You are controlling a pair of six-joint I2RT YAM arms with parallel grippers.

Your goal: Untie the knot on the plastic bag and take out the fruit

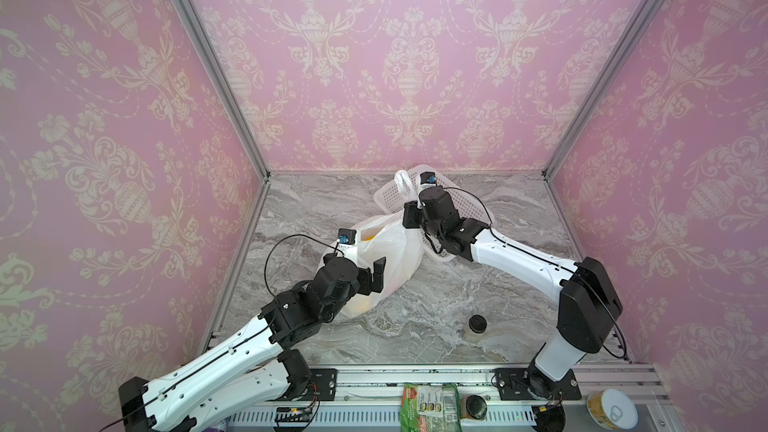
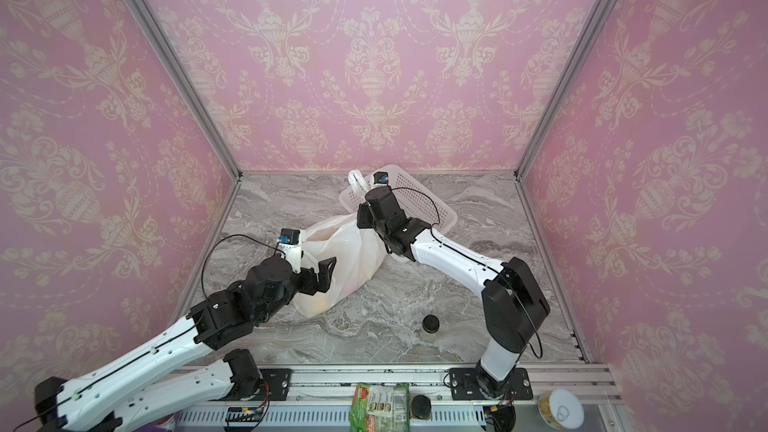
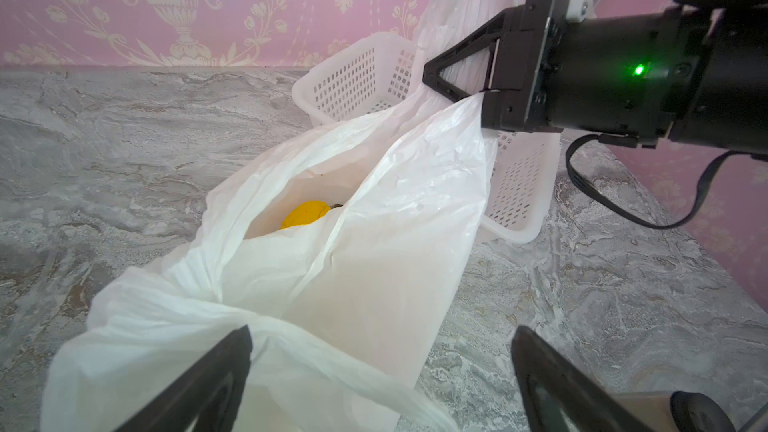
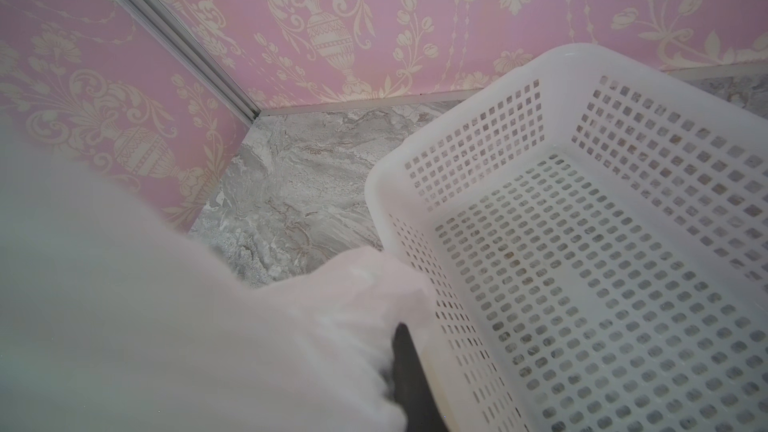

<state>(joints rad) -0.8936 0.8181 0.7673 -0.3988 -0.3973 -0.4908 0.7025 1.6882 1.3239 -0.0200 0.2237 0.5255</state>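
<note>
The white plastic bag [image 1: 390,259] [image 2: 345,259] lies on the marble table with its mouth gaping. A yellow fruit [image 3: 305,214] shows inside the mouth, and the rest of the fruit is hidden by the film. No knot is in view. My right gripper [image 1: 409,207] [image 3: 453,72] is shut on a bunched handle of the bag and holds it up beside the basket. The handle's loop [image 1: 401,182] sticks out above the jaws. In the right wrist view one dark finger [image 4: 409,380] presses into the film. My left gripper [image 1: 374,276] [image 3: 382,332] stands open over the bag's near end, gripping nothing.
A white perforated basket [image 1: 469,197] [image 4: 478,105] stands empty at the back, right behind the bag. A small jar with a black lid [image 1: 477,324] sits at the front right of the table. A green packet [image 1: 430,407] and a tin [image 1: 611,409] lie beyond the front rail.
</note>
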